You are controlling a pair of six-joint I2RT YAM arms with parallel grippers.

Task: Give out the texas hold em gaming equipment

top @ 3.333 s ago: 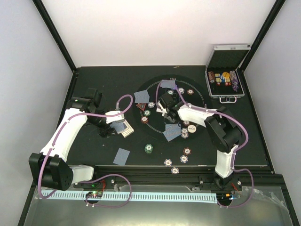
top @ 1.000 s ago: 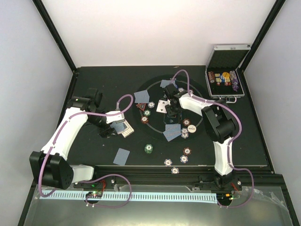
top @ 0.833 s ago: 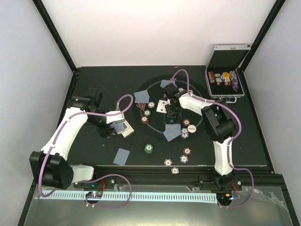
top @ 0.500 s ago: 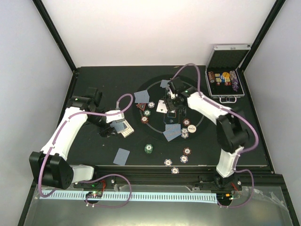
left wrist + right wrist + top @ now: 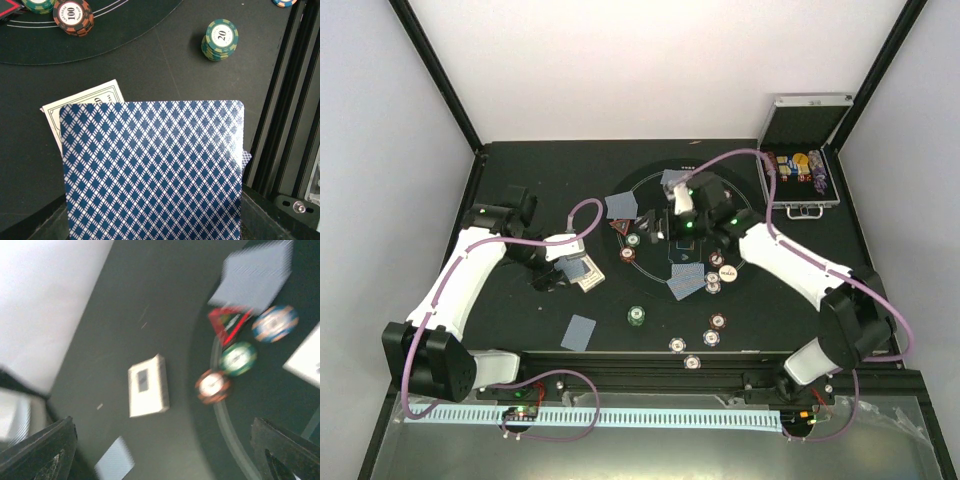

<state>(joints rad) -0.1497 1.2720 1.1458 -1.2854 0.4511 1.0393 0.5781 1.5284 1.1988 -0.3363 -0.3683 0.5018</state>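
Note:
My left gripper (image 5: 568, 266) is shut on a stack of blue-backed playing cards (image 5: 150, 170) left of the round mat; the top card hides its fingers. A white printed banknote (image 5: 85, 102) pokes out beneath. My right gripper (image 5: 672, 222) hovers over the mat's middle, open wide and empty (image 5: 161, 440). Below it, blurred, are the red triangular marker (image 5: 229, 322), a blue-orange chip (image 5: 275, 322), a green chip (image 5: 238, 357), a red-brown chip (image 5: 213, 385) and a white card's edge (image 5: 306, 360). Face-down cards (image 5: 621, 206) (image 5: 687, 280) and the white button (image 5: 728, 272) lie on the mat.
The silver case (image 5: 798, 178) stands open at the back right. A green chip stack (image 5: 636, 316), a single card (image 5: 578, 332) and loose chips (image 5: 711, 338) lie near the front rail (image 5: 650, 372). A white flat pack (image 5: 146, 386) shows left of the mat.
My right gripper's jaws have spread wide and it has shifted slightly left over the mat, while that arm's elbow swung out to the right. The left arm has stayed still.

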